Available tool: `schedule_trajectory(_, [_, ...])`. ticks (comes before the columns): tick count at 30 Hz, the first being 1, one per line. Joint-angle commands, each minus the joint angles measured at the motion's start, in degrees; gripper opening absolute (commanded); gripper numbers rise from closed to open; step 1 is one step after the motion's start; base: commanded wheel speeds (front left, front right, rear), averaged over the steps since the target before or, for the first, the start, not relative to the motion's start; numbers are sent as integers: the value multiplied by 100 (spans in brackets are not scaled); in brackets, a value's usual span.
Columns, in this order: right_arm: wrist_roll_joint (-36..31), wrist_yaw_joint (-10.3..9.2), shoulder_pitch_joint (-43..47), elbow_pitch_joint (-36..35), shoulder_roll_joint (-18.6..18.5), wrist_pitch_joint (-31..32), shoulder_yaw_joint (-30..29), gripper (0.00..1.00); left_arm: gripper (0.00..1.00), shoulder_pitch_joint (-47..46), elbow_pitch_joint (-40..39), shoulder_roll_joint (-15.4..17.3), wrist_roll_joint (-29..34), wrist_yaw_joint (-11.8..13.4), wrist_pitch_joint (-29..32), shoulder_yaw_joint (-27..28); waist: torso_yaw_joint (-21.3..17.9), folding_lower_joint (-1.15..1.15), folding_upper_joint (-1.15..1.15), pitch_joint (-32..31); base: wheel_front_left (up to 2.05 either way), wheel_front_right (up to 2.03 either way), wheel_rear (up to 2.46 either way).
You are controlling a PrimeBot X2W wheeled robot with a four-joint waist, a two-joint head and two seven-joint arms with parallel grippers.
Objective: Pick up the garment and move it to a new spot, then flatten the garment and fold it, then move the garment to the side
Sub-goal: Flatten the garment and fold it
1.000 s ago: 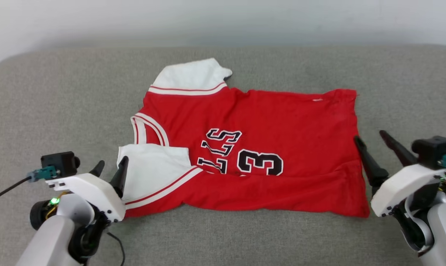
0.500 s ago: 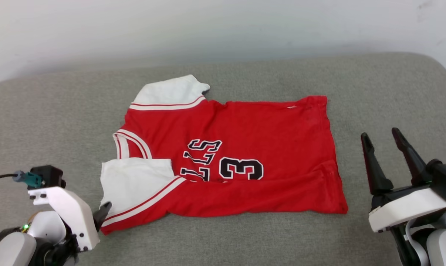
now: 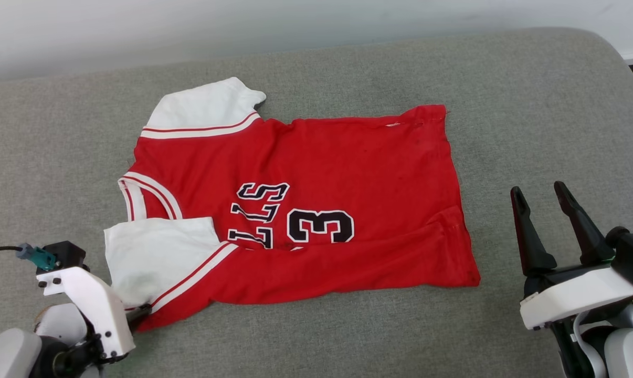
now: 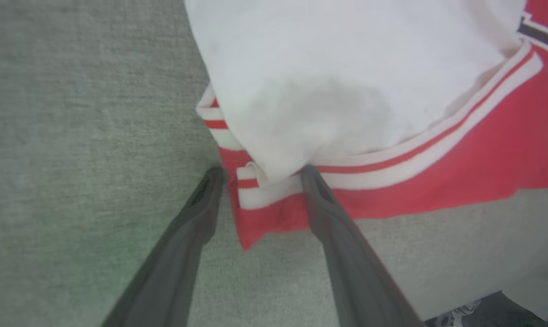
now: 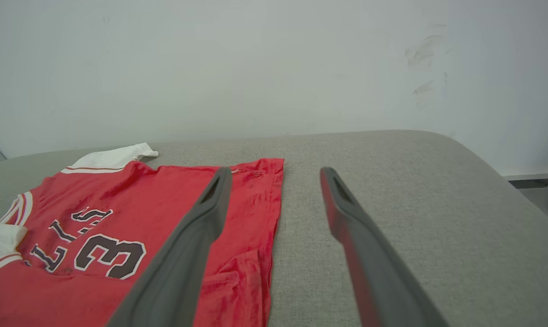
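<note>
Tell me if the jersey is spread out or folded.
Partly folded. The jersey lies flat on the grey cushion, but its near edge, white sleeve included, is turned over the front, cutting off the lettering.

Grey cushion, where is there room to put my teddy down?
Bare spots: the wide stretch of grey cushion right of the garment, beyond the right gripper; the strip between garment and wall; the front strip. Crowded: the near-left corner, where the open left gripper straddles the garment's corner.
</note>
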Motion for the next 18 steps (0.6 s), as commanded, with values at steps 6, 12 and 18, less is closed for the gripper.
schedule_trajectory(6, [352,-2,137,61,-177,728,-168,100,0,1,62,-251,173,-155,-577,-27,126,1,0,-207,0,0,0])
schedule_trajectory(12, [806,-2,132,425,-487,2610,-317,100,0,-116,-373,-252,413,-108,-1061,70,343,1,0,-300,0,0,0])
schedule_trajectory(18, [1049,-2,-163,681,-598,3925,-201,100,0,-285,-914,-281,618,-21,-1228,35,590,1,0,-72,0,0,0])
